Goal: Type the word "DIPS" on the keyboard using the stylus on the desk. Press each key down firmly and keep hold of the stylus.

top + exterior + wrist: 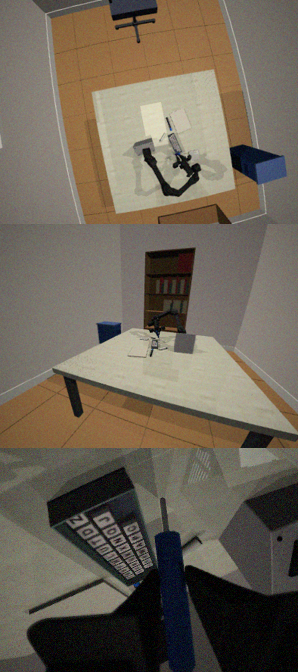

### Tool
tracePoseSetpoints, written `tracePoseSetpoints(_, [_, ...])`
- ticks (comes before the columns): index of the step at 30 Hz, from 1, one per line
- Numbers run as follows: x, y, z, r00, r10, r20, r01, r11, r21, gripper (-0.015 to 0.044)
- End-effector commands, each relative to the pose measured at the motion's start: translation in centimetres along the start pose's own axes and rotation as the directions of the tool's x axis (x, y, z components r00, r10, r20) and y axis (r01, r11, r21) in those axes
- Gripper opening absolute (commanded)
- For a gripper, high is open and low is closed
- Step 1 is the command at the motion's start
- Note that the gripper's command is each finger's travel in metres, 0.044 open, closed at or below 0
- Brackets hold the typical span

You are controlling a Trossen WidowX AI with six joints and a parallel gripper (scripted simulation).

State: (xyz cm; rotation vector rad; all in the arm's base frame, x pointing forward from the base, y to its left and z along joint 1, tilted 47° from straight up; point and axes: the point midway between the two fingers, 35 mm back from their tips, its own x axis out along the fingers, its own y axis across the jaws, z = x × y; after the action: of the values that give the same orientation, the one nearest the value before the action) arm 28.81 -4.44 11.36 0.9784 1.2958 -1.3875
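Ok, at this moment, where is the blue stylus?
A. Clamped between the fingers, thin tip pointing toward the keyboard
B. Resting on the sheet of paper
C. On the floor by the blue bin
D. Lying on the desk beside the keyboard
A: the wrist view shows the blue stylus gripped between the dark fingers, its thin tip beside the keyboard.
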Motion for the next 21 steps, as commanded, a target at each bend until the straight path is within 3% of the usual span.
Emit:
tracePoseSetpoints(1, [-0.6, 1.3, -1.1, 0.994, 0.02, -0.11, -0.031, 0.995, -0.098, 0.0])
tracePoseSetpoints(8, [-2.5, 3.4, -3.2, 0.949, 0.077, -0.306, -0.161, 0.951, -0.263, 0.0])
tracePoseSetpoints(21, [0.0, 4.4, -1.0, 0.948, 0.078, -0.31, -0.165, 0.95, -0.266, 0.0])
